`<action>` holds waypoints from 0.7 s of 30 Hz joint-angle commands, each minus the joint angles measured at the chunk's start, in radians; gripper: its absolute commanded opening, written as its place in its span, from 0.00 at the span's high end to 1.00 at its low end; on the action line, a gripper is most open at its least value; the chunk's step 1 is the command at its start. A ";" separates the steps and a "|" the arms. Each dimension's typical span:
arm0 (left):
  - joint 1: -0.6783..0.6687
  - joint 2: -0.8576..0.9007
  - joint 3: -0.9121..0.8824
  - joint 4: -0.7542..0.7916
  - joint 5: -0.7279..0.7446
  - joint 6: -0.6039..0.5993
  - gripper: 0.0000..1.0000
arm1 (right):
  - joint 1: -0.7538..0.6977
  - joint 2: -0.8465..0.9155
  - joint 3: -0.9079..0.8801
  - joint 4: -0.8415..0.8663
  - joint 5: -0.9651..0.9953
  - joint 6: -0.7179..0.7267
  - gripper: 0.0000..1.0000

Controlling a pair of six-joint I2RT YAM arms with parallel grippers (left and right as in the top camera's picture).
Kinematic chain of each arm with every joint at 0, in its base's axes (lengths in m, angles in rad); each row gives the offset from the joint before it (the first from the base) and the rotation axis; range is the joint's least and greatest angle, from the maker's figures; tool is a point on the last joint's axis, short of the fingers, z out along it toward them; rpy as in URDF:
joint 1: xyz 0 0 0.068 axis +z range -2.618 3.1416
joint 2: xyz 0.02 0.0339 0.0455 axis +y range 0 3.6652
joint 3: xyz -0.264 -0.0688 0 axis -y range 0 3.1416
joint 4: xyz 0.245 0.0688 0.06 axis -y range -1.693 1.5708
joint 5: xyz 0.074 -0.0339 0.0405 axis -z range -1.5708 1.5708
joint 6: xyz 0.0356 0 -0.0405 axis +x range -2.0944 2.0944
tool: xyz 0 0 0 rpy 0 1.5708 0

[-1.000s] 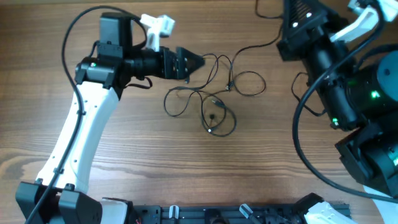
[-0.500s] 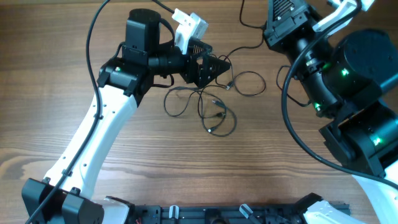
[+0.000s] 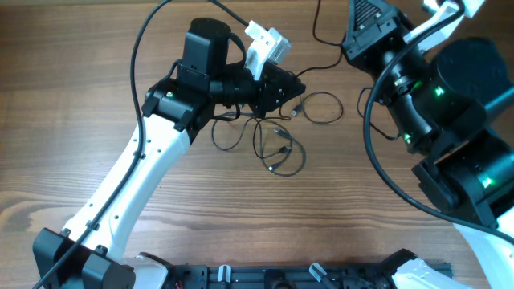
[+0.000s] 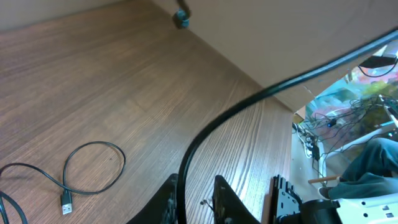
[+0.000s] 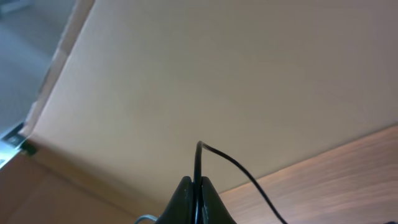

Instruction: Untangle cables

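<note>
1. The left gripper (image 3: 294,85) is hovering above the table (image 3: 64,120), and its fingers (image 4: 169,198) are standing slightly apart.
2. A raised cable (image 4: 249,102) is running up through the gap between those fingers and lying against one of them. Bare wood is showing between it and the other finger, so the jaws are not clamping it.
3. The tangled cables (image 3: 277,143) are lying flat on the table, beneath and just beside the left gripper's tip.
4. In the left wrist view, one loop (image 4: 93,165) of the tangle is resting on the wood off to one side of the fingers. It is ending in a silver-tipped plug (image 4: 66,203).
5. The right gripper (image 5: 198,186) is pressing its fingers together on a thin cable (image 5: 230,160). This cable is leaving the fingertips and curving away ahead of them.
6. The pictures are not showing whether the thin cable and the raised cable are one wire.
7. The right gripper is sitting well apart from the tangle, beyond the left gripper's tip.
</note>
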 commanded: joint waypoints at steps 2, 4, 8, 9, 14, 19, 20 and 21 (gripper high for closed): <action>0.000 -0.005 0.007 0.000 0.001 0.005 0.79 | -0.002 -0.011 -0.002 0.007 0.106 0.005 0.95; 0.000 -0.005 0.006 0.000 0.002 0.004 0.82 | -0.002 -0.011 -0.002 0.017 0.105 0.004 0.96; 0.000 -0.005 0.007 0.000 0.002 0.004 0.95 | -0.002 -0.011 -0.002 0.026 0.105 0.004 0.96; 0.000 -0.004 0.006 0.000 0.002 0.004 0.96 | -0.002 -0.011 -0.002 0.024 0.105 0.004 0.95; 0.005 -0.014 0.017 0.074 0.002 -0.052 0.96 | -0.002 -0.013 -0.002 -0.058 0.245 0.004 0.94; 0.039 -0.034 0.129 0.213 0.002 -0.213 0.96 | -0.002 -0.017 -0.002 -0.274 0.446 0.007 0.61; 0.041 -0.034 0.148 0.241 0.002 -0.237 0.96 | -0.002 -0.017 -0.002 -0.303 0.462 0.007 0.56; 0.047 -0.034 0.169 0.289 0.002 -0.306 0.96 | -0.002 -0.017 -0.002 -0.324 0.462 0.008 0.41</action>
